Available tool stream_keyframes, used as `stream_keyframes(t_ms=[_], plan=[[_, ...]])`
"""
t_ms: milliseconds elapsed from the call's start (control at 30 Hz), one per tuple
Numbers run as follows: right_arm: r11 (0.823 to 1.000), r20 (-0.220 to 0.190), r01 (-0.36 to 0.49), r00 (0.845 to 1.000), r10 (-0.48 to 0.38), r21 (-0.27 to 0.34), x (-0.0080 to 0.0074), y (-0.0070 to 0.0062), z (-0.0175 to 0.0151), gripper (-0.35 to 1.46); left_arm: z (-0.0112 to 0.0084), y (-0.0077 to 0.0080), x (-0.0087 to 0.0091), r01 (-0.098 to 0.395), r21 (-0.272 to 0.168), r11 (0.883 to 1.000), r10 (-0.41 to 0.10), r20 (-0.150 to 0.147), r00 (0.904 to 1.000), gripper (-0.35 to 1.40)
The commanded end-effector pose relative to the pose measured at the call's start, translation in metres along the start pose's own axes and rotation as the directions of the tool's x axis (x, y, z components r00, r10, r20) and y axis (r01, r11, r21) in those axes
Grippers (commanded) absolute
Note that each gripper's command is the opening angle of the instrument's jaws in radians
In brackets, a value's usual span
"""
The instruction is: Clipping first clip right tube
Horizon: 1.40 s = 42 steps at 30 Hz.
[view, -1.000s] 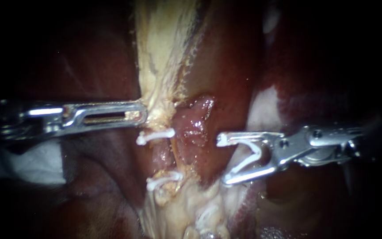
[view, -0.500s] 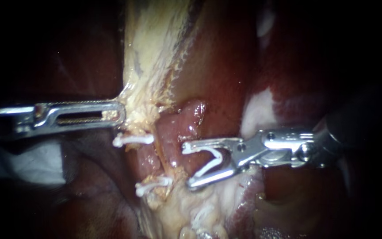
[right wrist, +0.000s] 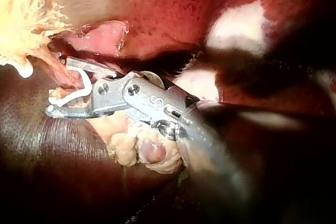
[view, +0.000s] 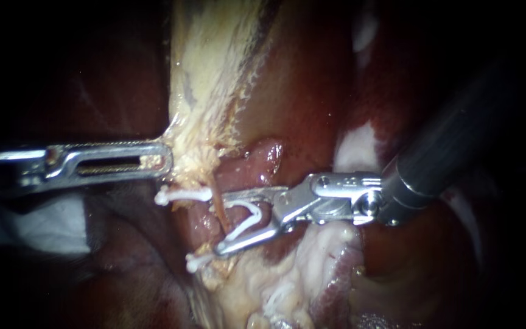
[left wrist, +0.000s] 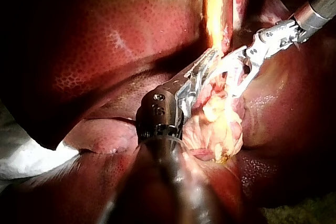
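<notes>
1. Left instrument (view: 164, 159): jaws clamped on the pale tissue (view: 193, 131), holding it taut
2. Right tube (view: 217, 206) (thin, tan) runs just beside two placed clips (view: 185, 194)
3. Right instrument (view: 220, 223): jaws spread, carrying a white clip (view: 243, 223) that straddles the tube; placement in hand, and next, I judge, calls for seating it square, then squeezing

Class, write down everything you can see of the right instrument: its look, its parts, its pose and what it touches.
The right instrument has a dark, smooth shaft entering from the upper right. It ends in a shiny metal wrist with pins and two slim metal jaws. The jaws stand wide apart, pointing leftward in the endoscope view. They carry an open white clip, V-shaped and seated against both. They straddle a thin tan strand. The lower jaw lies just above lumpy yellowish fat.
</notes>
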Motion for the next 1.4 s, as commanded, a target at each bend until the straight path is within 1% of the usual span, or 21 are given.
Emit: stream_keyframes(t_ms=[33, 133, 333, 500, 633, 800, 933, 1167, 1267, 1367, 1400], plan=[[1.0, -0.011, -0.002, 1.0, 0.002, 0.012, 0.0001, -0.0002, 0.0001, 0.58, 0.0001, 0.0001, 0.0001, 0.0, 0.0, 1.0, 0.0, 0.0, 1.0, -0.35], [0.999, -0.025, -0.011, 1.0, 0.012, 0.038, 0.0002, -0.0006, 0.0003, 0.58, 0.0001, 0.0001, 0.0001, 0.0, 0.0, 1.0, 0.0, 0.0, 1.0, -0.35], [0.994, -0.037, -0.037, 0.998, 0.041, 0.1, 0.0004, -0.0014, 0.0008, 0.55, 0.0002, 0.0001, 0.0001, 0.0, -0.001, 1.0, 0.0, 0.0, 1.0, -0.35], [0.986, -0.025, -0.071, 0.997, 0.076, 0.152, 0.0006, -0.002, 0.0011, 0.49, 0.0003, 0.0002, 0.0001, -0.001, -0.001, 1.0, 0.001, 0.001, 1.0, -0.35], [0.983, -0.019, -0.091, 0.995, 0.095, 0.158, 0.0004, -0.002, 0.0017, 0.48, 0.0005, 0.0003, 0.0002, -0.001, -0.001, 1.0, 0.001, 0.001, 1.0, -0.35], [0.981, -0.011, -0.108, 0.994, 0.111, 0.16, -0.0006, -0.0021, 0.0022, 0.48, 0.0006, 0.0002, 0.0002, -0.001, -0.002, 1.0, 0.001, 0.001, 1.0, -0.35], [0.977, -0.003, -0.126, 0.992, 0.128, 0.17, -0.0011, -0.0022, 0.0025, 0.46, 0.0007, 0.0002, 0.0001, -0.001, -0.002, 1.0, 0.001, 0.002, 1.0, -0.35], [0.973, 0.003, -0.147, 0.989, 0.149, 0.177, -0.0012, -0.0022, 0.0023, 0.34, 0.0007, 0.0002, 0.0001, -0.001, -0.002, 1.0, 0.001, 0.002, 1.0, -0.35], [0.972, 0.004, -0.153, 0.988, 0.155, 0.177, -0.0013, -0.002, 0.002, 0.23, 0.0007, 0.0002, 0.0001, -0.001, -0.002, 1.0, 0.001, 0.002, 1.0, -0.35], [0.971, 0.004, -0.165, 0.986, 0.166, 0.173, -0.0014, -0.0016, 0.0014, -0.15, 0.0007, 0.0002, 0.0001, -0.001, -0.002, 1.0, 0.001, 0.002, 1.0, -0.35], [0.969, 0.005, -0.176, 0.984, 0.178, 0.171, -0.0015, -0.0014, 0.0011, -0.32, 0.0007, 0.0003, 0.0001, -0.001, -0.002, 1.0, 0.001, 0.002, 1.0, -0.35]])
